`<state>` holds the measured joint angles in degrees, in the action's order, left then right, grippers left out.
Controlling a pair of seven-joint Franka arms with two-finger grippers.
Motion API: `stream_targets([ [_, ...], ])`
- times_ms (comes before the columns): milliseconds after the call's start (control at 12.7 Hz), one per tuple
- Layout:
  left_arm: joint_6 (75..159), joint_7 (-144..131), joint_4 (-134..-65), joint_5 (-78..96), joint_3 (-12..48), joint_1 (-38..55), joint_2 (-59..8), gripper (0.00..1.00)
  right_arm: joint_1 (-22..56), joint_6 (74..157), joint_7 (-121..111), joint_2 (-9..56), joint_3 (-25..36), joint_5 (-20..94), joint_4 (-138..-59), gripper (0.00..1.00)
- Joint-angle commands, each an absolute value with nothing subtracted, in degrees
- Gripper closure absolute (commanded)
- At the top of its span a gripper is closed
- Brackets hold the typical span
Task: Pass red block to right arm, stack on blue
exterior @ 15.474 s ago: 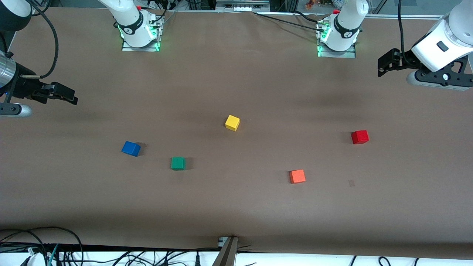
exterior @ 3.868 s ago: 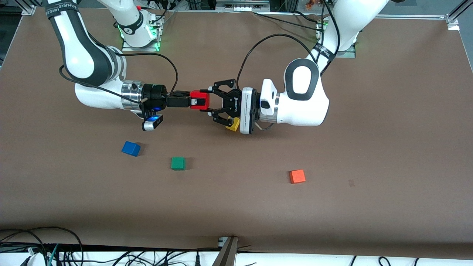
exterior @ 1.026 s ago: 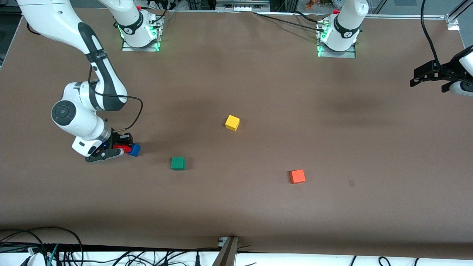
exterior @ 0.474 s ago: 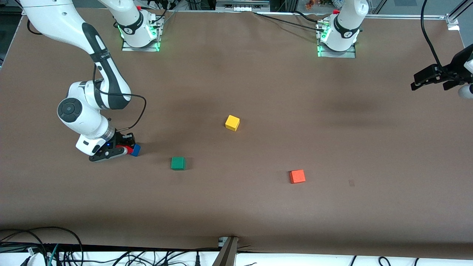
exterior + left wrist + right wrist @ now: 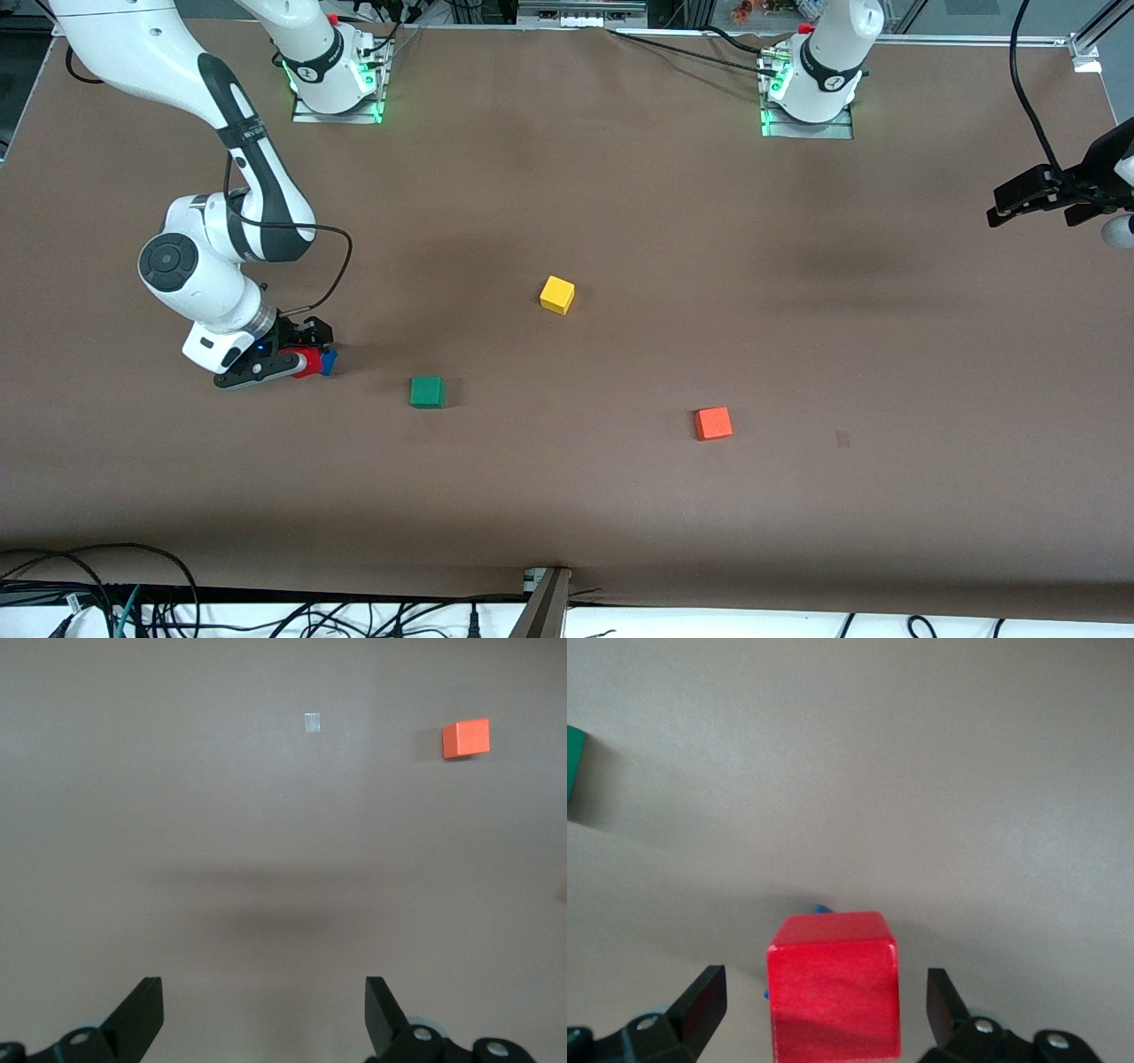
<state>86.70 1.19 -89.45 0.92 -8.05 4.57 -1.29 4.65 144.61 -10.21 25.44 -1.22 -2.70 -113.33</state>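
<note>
1. Brown paper-covered counter point(image 5: 620, 204): it carries five small coloured cubes, red on blue and the other three scattered well apart, so each of these three can be reached without knocking another.

2. Right arm, white with a dark grey band point(image 5: 230, 106): it reaches down from its base to the right arm's end of the counter. Its wrist is bent low over the stacking spot.

3. Left arm: only its wrist and left claw point(image 5: 1032, 190) show, parked over the edge of the counter at the left arm's end. The arm waits clear of the work. In the left wrist view the left claw point(image 5: 264, 1014) is spread with nothing between its fingers.

4. Right claw point(image 5: 301, 350): low over the blue cube. In the right wrist view the right claw point(image 5: 826, 1001) is spread, and both fingers stand apart from the sides of the red block. Judged as released.

5. Small pure-red wooden-looking block point(image 5: 833, 997): it sits on the small bright-blue cube point(image 5: 330, 360), which shows only as slivers at the red block's edges point(image 5: 822, 908). Alignment looks close, so the stack appears made.

6. Bystanders: green cube point(image 5: 427, 391) is near the stack; yellow cube point(image 5: 557, 294) and orange-red cube point(image 5: 713, 423) lie toward the middle, untouched.

7. Judgement: lifting straight up would avoid nudging the stack.
</note>
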Motion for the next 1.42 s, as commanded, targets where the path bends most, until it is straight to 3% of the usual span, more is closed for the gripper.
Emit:
stream_targets([
  [0,86.31,2.89,-87.54,-0.7,-8.0,4.83,-2.11,0.0,4.66,141.44,-10.11,20.32,-1.49,-3.43,-113.56,0.0],
  [158,85.96,4.74,-87.54,-0.7,-7.21,4.83,-2.02,0.0,4.57,130.06,-10.2,17.5,-1.32,-3.43,-107.88,0.0],
  [474,85.87,6.77,-85.97,-0.62,-7.38,4.57,-3.07,0.0,4.31,98.95,-9.93,16.96,-1.14,-3.25,-87.25,0.0],
  [553,85.87,7.03,-85.87,-0.44,-7.38,4.22,-3.08,0.0,3.61,94.44,-9.93,17.14,-0.53,-3.08,-82.32,0.0],
  [789,85.87,6.33,-85.69,-0.53,-7.3,4.66,-3.43,0.0,2.99,91.58,-9.58,16.96,3.5,-2.2,-75.94,0.0],
  [1342,85.69,6.07,-84.9,-0.09,-6.94,4.92,-3.52,0.0,3.6,85.35,-3.02,10.55,3.87,0.61,-77.08,0.0],
])
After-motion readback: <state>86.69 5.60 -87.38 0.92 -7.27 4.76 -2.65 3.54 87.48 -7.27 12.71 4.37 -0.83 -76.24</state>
